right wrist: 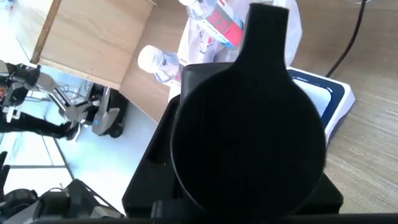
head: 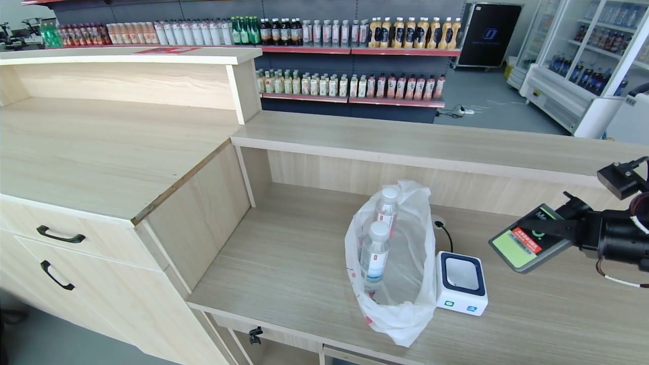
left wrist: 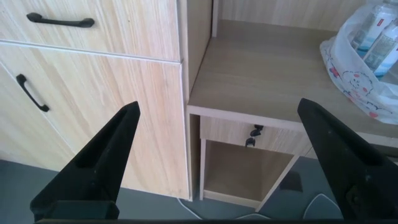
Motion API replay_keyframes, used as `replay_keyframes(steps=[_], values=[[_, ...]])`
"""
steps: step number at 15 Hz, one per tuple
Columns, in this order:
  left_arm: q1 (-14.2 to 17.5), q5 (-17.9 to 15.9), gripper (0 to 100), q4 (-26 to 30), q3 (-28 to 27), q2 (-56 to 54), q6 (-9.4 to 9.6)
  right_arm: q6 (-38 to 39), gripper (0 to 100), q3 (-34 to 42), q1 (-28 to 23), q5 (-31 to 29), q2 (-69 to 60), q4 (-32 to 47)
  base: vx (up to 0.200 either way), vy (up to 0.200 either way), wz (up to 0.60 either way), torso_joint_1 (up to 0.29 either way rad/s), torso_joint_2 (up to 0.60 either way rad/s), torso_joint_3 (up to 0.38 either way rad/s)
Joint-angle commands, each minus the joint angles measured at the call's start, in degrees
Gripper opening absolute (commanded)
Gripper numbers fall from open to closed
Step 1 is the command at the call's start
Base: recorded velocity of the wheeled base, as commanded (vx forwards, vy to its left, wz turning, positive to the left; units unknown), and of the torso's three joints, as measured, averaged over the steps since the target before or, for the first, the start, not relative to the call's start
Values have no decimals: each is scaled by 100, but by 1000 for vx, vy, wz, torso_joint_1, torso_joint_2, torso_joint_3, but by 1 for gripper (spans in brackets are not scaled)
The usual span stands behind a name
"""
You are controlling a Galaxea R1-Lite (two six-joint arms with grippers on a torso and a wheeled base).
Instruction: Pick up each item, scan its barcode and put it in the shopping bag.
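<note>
A translucent white shopping bag [head: 405,304] stands open on the lower counter with two clear bottles [head: 376,248] upright inside. Right beside it lies a white scanner [head: 461,283] with a dark window facing up. My right gripper [head: 563,228] is shut on a flat dark box [head: 527,239] with a green panel and a red label, held tilted in the air to the right of the scanner and above the counter. In the right wrist view the box [right wrist: 168,174] covers most of the scanner [right wrist: 336,102]. My left gripper [left wrist: 219,106] is open and holds nothing, raised well above the lower counter's height, in front of it.
A taller counter block with two black-handled drawers [head: 60,235] stands to the left of the bag. The scanner's cable [head: 447,234] runs to the back wall. A small drawer with a lock [head: 255,334] sits under the counter edge. Shelves of bottles [head: 350,83] lie beyond.
</note>
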Motion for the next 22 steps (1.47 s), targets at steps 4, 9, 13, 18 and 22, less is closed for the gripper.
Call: replay_keyframes(steps=[4, 9, 13, 18, 22], values=[[3, 0, 100, 0, 0, 6, -4, -910, 0, 195, -57, 545, 832, 14, 0, 0, 0, 0, 0, 0], [3, 0, 100, 0, 0, 6, -4, -1156, 0, 45, -48, 756, 1166, -355, 0, 0, 0, 0, 0, 0], [3, 0, 100, 0, 0, 6, -4, -1147, 0, -25, 49, 817, 1464, -856, 0, 0, 0, 0, 0, 0], [3, 0, 100, 0, 0, 6, -4, -1183, 0, -86, 225, 975, 1737, -1138, 0, 0, 0, 0, 0, 0], [3, 0, 100, 0, 0, 6, -4, -1191, 0, -130, 488, 975, 2018, -1621, 0, 0, 0, 0, 0, 0]])
